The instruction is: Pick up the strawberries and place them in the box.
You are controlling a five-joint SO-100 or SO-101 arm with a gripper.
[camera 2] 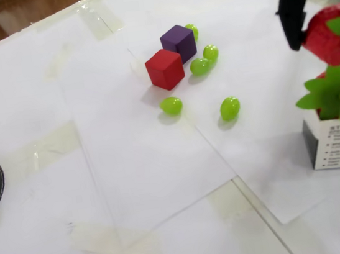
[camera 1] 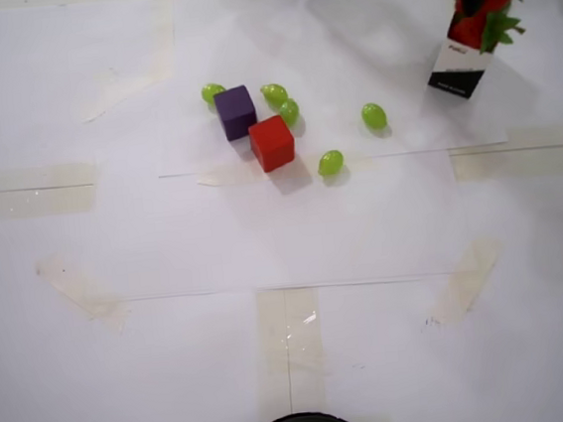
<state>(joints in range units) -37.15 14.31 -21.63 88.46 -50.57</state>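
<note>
The gripper (camera 2: 326, 28) is holding a red strawberry (camera 2: 328, 34) with green leaves, hanging just above the box (camera 2: 339, 139); one black finger (camera 2: 294, 1) is pressing its left side in the fixed view. The box is a white carton with black sides and a printed label, already containing another strawberry (camera 2: 335, 89) whose green leafy top is sticking out.
</note>
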